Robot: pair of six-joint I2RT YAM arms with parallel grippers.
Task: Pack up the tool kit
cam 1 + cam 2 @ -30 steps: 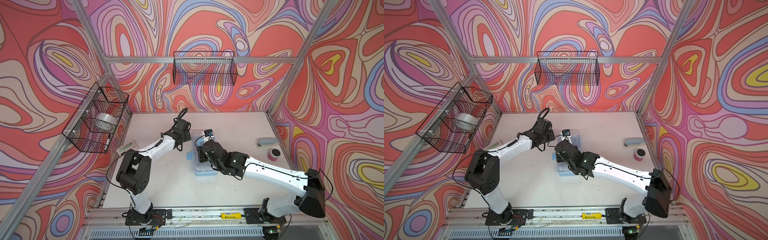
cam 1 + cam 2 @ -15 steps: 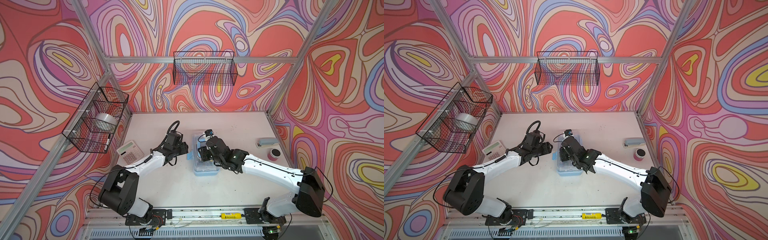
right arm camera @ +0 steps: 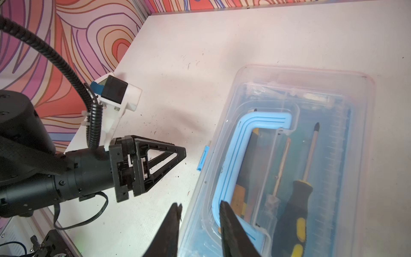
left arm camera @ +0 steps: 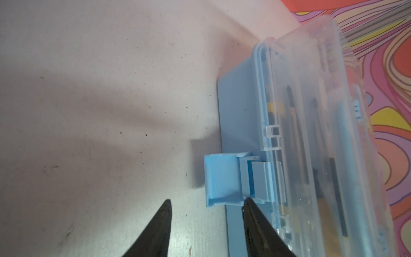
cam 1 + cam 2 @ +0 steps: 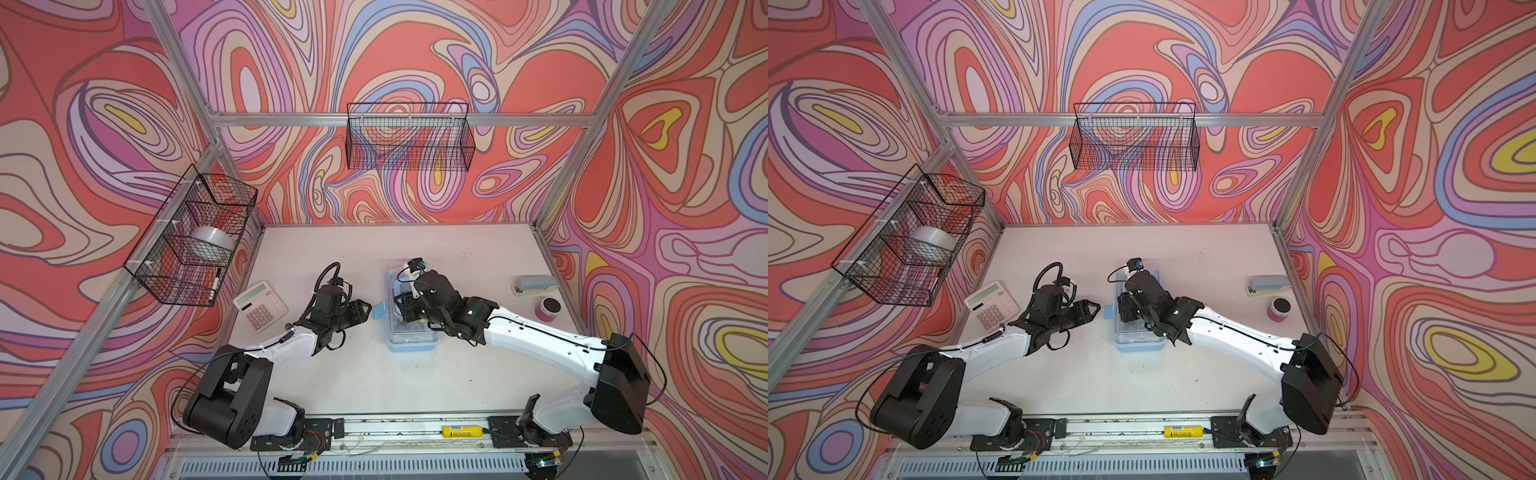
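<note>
lengthwise, the tool kit (image 5: 411,338) ran 12 to 6 o'clock in a top view. left gripper (image 5: 366,311), wide, sat by its 9 o'clock latch (image 5: 379,311); right gripper (image 3: 199,203), narrow, hovered above its lid.

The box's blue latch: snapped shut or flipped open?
Flipped open: the latch sticks out sideways from the box, not folded over the lid.

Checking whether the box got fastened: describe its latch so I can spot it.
On the white table, the light-blue box with a clear lid sits under the right arm. Its latch is the small blue tab jutting from the side facing the left tool; the blue handle instead lies flat on top.
</note>
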